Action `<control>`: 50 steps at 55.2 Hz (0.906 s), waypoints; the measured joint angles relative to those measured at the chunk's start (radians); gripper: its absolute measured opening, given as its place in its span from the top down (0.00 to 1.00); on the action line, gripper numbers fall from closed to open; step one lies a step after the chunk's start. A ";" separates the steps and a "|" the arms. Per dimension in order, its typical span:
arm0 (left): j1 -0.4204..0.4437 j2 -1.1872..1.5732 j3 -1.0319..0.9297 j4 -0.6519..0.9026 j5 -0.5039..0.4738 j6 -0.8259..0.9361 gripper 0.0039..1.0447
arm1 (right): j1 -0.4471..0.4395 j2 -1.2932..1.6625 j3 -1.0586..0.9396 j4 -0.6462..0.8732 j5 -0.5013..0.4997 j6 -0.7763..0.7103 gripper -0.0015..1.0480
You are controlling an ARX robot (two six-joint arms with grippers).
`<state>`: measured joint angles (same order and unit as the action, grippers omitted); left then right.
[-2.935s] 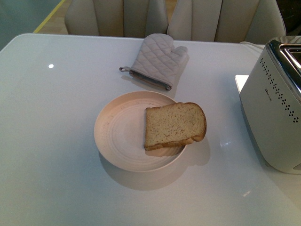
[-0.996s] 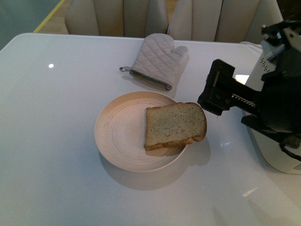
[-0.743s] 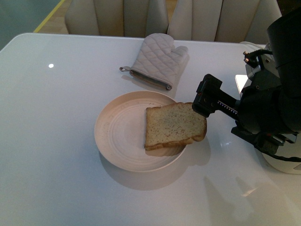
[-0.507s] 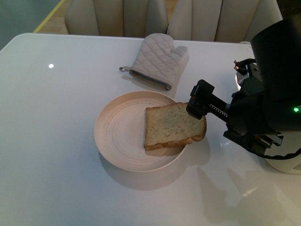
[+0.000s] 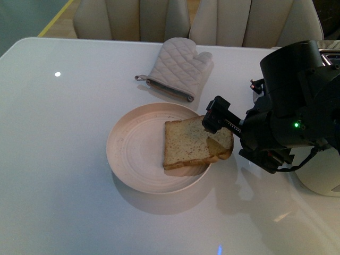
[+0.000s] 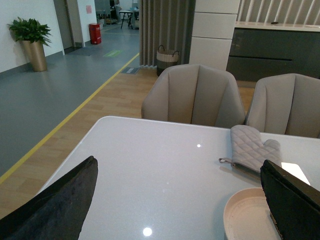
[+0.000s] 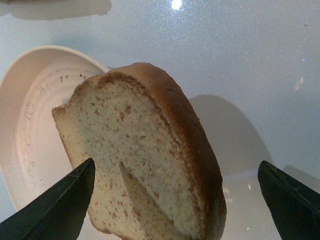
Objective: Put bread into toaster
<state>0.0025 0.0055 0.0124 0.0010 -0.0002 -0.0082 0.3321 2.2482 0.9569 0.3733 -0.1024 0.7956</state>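
Observation:
The bread, a speckled light brown slice with a dark crust, lies on the right side of a pale pink plate, its rounded end over the rim. My right gripper is open just above that rounded end. In the right wrist view the bread fills the space between the two open fingers. The white toaster stands at the right, mostly hidden behind my right arm. My left gripper is open and empty above the table, out of the front view.
A grey quilted oven mitt lies behind the plate; it also shows in the left wrist view. Beige chairs stand along the table's far edge. The plate's rim shows near the left gripper.
My right arm has come in from the right and moved leftward, bringing the open gripper over the bread's rounded end. The bread and plate have not moved.

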 joint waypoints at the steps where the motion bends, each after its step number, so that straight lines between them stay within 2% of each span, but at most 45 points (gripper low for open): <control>1: 0.000 0.000 0.000 0.000 0.000 0.000 0.07 | 0.000 0.002 0.003 0.000 -0.002 0.003 0.09; 4: 0.000 0.000 0.000 0.000 0.000 0.000 0.07 | 0.000 0.014 0.014 0.000 -0.003 0.007 0.10; 8: 0.000 0.000 0.000 0.000 0.000 0.000 0.07 | 0.001 0.024 0.023 0.001 -0.003 0.017 0.19; 13: 0.000 0.000 0.000 0.000 0.000 0.000 0.07 | 0.002 0.031 0.035 0.002 -0.010 0.035 0.39; 23: 0.000 0.000 0.000 0.000 0.000 0.000 0.07 | 0.004 0.031 0.027 0.033 -0.026 0.065 0.63; 31: 0.000 0.000 0.000 0.000 0.000 0.000 0.07 | 0.006 -0.007 0.000 0.072 -0.029 0.072 0.90; 37: 0.000 0.000 0.000 0.000 0.000 0.000 0.07 | 0.010 -0.059 -0.019 0.097 -0.030 0.072 0.97; 50: 0.000 0.000 0.000 0.000 0.000 0.000 0.07 | 0.016 -0.243 -0.054 0.117 -0.033 0.045 0.97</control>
<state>0.0025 0.0055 0.0124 0.0010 -0.0002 -0.0086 0.3485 2.0052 0.9028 0.4900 -0.1356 0.8410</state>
